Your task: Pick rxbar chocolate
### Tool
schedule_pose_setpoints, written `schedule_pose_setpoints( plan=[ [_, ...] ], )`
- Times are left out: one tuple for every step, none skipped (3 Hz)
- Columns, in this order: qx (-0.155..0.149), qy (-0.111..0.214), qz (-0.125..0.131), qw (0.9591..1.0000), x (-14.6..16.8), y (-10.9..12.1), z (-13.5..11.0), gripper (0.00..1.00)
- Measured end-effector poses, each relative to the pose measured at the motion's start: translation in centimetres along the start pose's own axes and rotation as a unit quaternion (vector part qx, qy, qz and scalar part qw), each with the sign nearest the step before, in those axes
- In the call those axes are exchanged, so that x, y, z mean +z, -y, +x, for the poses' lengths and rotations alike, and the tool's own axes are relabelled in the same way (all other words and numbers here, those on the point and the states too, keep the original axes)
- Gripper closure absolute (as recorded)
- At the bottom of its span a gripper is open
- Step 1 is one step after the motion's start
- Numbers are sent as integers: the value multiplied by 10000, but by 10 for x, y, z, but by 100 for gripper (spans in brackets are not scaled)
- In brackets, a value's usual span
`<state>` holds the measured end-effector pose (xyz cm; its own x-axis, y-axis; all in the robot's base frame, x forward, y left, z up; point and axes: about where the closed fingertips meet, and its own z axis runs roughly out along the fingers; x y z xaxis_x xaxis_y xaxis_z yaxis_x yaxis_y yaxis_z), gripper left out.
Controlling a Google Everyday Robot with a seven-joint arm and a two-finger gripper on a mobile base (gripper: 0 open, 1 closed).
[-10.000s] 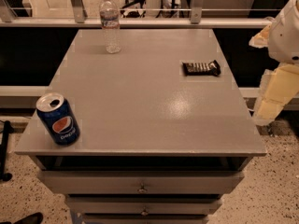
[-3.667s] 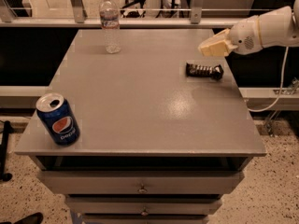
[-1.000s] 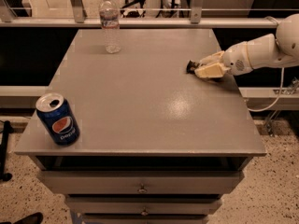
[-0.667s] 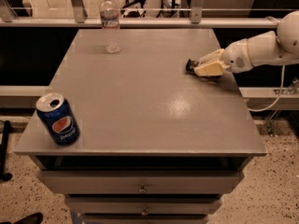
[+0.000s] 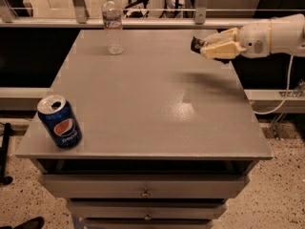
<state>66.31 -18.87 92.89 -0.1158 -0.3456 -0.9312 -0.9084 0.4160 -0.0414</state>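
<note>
My gripper [image 5: 215,45] hangs above the right far part of the grey table [image 5: 143,99], reaching in from the right on a white arm. Its cream fingers [image 5: 224,50] are shut on the rxbar chocolate [image 5: 196,44]. The dark left end of the bar sticks out from between the fingers. The bar is lifted clear of the table top and casts a shadow below it.
A clear plastic water bottle [image 5: 113,24] stands at the table's far left-centre. A blue Pepsi can [image 5: 59,121] stands near the front left corner. Drawers [image 5: 143,192] sit under the table top. A railing [image 5: 143,20] runs behind the table.
The gripper came down onto the bar lying at the right of the table and closed on it. It has now risen with the bar, which is off the table.
</note>
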Motion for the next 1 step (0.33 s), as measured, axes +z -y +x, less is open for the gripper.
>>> schedule_pose_setpoints(
  plan=[
    [142,673,-181,9975,-8,-9,-21,100]
  ],
)
